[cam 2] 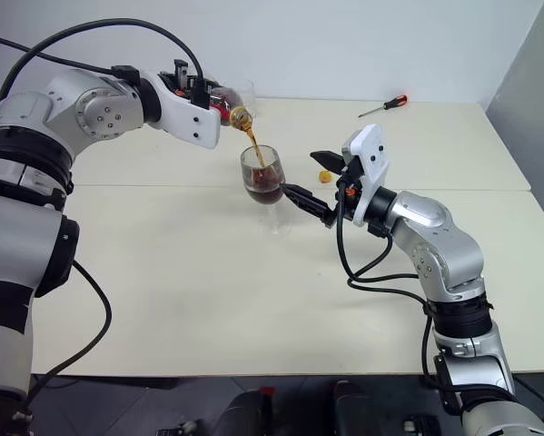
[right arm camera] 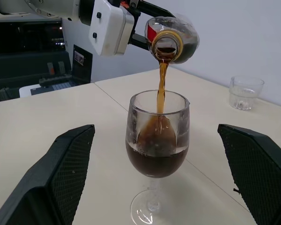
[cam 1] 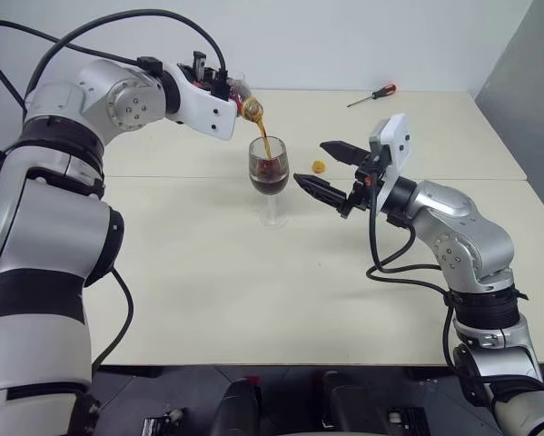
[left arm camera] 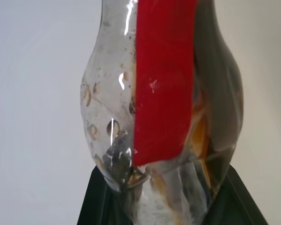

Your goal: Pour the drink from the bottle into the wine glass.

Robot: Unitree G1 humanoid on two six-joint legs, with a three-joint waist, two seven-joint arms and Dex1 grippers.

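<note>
- Bottle (right arm camera: 174, 38): small, squat, rounded clear plastic with a plain red label strip (no writing readable on it), uncapped and tipped mouth-down above the glass.
- Drink (right arm camera: 155, 161): dark reddish-brown, falling in a thin amber stream from the bottle's mouth into the bowl, which is filled to roughly the middle.
- Glass (cam 1: 270, 173): clear, round bowl on a thin stem and flat foot, upright on the smooth cream table (cam 1: 208, 291), between the two grippers.
- Left gripper (cam 1: 219, 89): black fingers pinched on the bottle's body, arm raised and reaching in over the glass from the left.
- Right gripper (cam 1: 324, 167): black fingers with ridged, textured pads spread wide, one on each side of the glass in the right wrist view but apart from it, pointing roughly level toward it.
- Cap (cam 1: 319, 166): small and yellow, lying on the table near the right gripper.
- Tumbler (right arm camera: 245, 92): short, clear, standing farther back.
- Screwdriver (cam 1: 373, 94): red-handled, near the table's far edge.
</note>
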